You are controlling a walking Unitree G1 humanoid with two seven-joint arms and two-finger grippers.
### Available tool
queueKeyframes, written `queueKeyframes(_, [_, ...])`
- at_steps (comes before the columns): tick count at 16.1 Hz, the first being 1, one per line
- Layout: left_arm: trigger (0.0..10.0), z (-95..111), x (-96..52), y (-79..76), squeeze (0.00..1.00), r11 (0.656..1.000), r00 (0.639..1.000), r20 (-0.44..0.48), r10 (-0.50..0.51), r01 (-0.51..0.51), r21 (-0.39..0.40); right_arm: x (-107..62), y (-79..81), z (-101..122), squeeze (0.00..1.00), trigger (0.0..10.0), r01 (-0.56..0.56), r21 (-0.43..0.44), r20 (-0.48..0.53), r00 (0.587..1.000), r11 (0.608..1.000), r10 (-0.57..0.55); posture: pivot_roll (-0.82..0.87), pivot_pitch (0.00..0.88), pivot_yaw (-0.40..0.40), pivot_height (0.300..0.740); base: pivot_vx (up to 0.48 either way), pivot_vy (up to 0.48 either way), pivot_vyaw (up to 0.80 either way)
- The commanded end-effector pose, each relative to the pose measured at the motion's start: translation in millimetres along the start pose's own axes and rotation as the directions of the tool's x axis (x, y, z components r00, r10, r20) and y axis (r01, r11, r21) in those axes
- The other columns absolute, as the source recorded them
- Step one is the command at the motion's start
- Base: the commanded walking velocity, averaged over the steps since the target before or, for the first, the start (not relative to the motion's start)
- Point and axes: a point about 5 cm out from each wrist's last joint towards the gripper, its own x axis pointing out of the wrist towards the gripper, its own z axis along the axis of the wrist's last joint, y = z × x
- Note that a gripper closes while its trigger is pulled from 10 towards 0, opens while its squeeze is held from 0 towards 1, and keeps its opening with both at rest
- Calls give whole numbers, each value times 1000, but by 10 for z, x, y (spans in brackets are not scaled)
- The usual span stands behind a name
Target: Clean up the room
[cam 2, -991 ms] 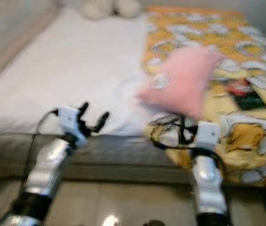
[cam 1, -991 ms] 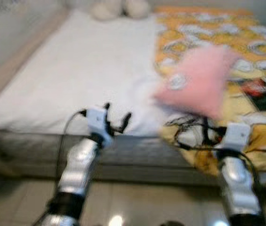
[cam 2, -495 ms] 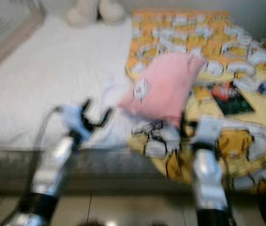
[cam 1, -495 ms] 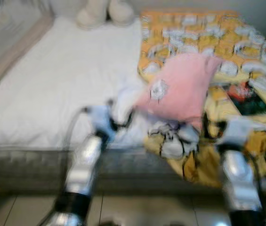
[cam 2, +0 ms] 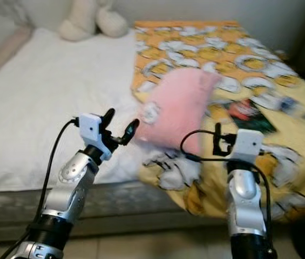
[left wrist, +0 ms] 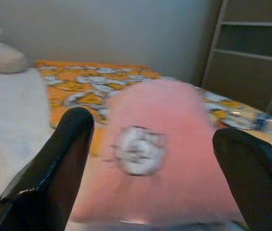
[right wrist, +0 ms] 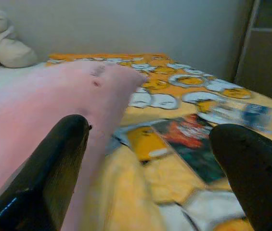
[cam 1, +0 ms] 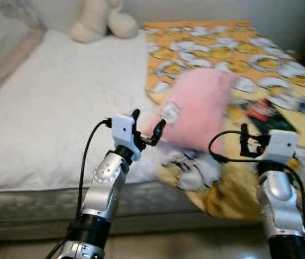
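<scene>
- A pink pillow [cam 1: 198,108] is lying on the bed [cam 1: 49,108], at the near edge of a yellow and orange patterned blanket [cam 1: 222,48], with a round white patch [left wrist: 138,150] facing the robot.
- The left gripper [cam 1: 146,128] is hovering just in front of the pillow's near corner, its fingers [left wrist: 58,163] spread wide and holding nothing.
- The right gripper [cam 2: 217,141] is hanging over the blanket beside the pillow, near the bed's front edge; its fingers [right wrist: 54,168] are standing wide apart and holding nothing.
- A dark book or magazine [right wrist: 184,139] is lying flat on the blanket just beyond the pillow, on the robot's right.
- A clear bottle [right wrist: 244,111] is lying farther right on the blanket.
- A cream stuffed toy [cam 1: 101,21] is sitting at the head of the bed, on the white sheet [cam 1: 44,118], well apart from the pillow.
- A shelf unit [left wrist: 251,53] is standing past the bed.
</scene>
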Motion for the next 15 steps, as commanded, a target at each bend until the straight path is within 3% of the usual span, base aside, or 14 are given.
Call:
queueKeyframes(1, [10000,33,-11,92,0,1000,1000,2,30,-30,6,27,112,51,0,10000,-30,17,15,999,999,29,-97,3,43,718,480,0,0])
queueKeyframes(6, [10000,54,101,43,0,999,1000,-9,19,-19,-32,117,79,120,0,10000,-15,64,0,1000,998,15,-98,9,38,718,384,0,0])
queueKeyframes(10, [10000,115,561,-21,0,997,992,-117,-45,37,-65,274,-64,140,0,10000,31,124,-73,997,992,-22,-113,49,34,718,0,0,0])
queueKeyframes(12, [10000,60,736,-72,0,988,974,-218,-63,30,-149,250,-171,34,0,10000,85,175,-168,984,981,-56,-158,125,51,718,0,0,0])
queueKeyframes(15, [10000,-62,755,-82,0,977,951,-308,-30,-37,-209,120,-313,-31,0,10000,140,174,-211,972,975,-102,-203,200,89,718,0,0,0])
